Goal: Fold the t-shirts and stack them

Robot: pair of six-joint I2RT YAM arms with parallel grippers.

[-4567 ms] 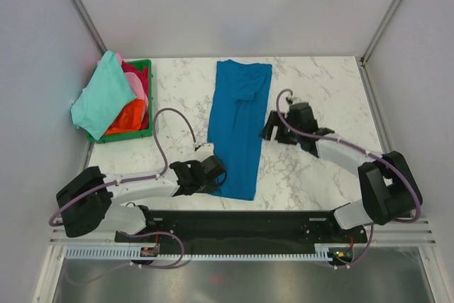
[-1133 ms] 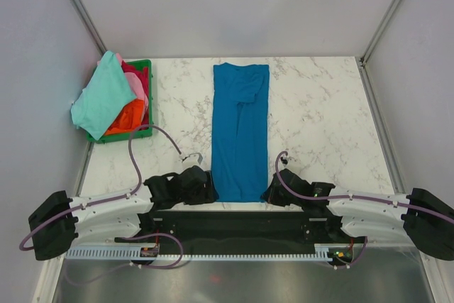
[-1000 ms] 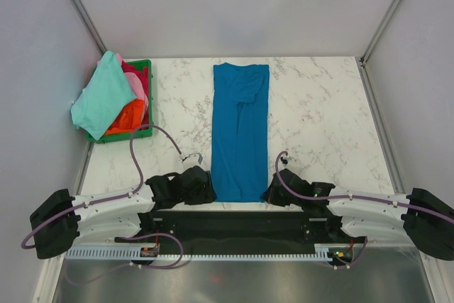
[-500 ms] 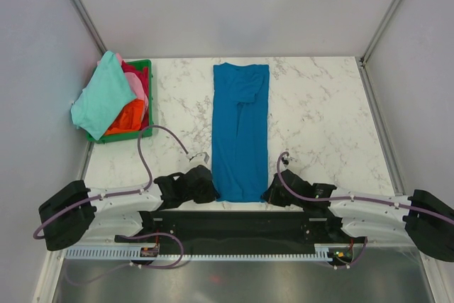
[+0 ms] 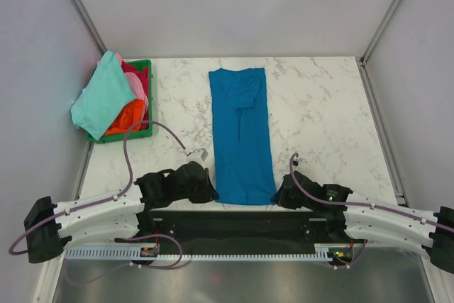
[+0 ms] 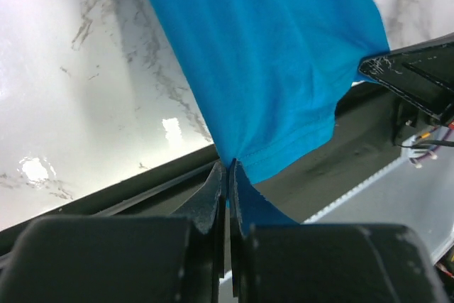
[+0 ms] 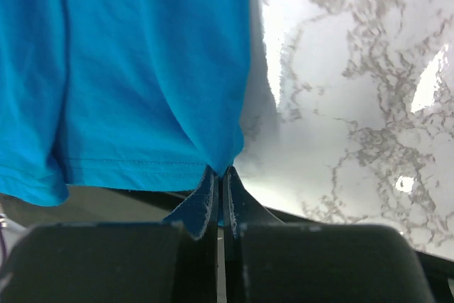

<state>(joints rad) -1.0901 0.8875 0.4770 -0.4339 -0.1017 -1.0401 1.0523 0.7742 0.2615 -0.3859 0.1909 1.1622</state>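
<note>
Pinching near hem corners of blue t-shirt [image 5: 241,133], left claw [image 6: 227,168] and right claw [image 7: 221,173] each clamped on cloth; I am aiming to lift level, toward collar.

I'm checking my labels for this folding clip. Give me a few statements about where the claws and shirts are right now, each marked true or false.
1. The left claw is shut on a near corner of the blue t-shirt. True.
2. The right claw hangs open above the marble. False: it is shut on the shirt's other near corner.
3. The blue t-shirt lies in the green basket. False: it lies as a long strip on the table.
4. A mint-green t-shirt drapes over the basket. True.
</note>
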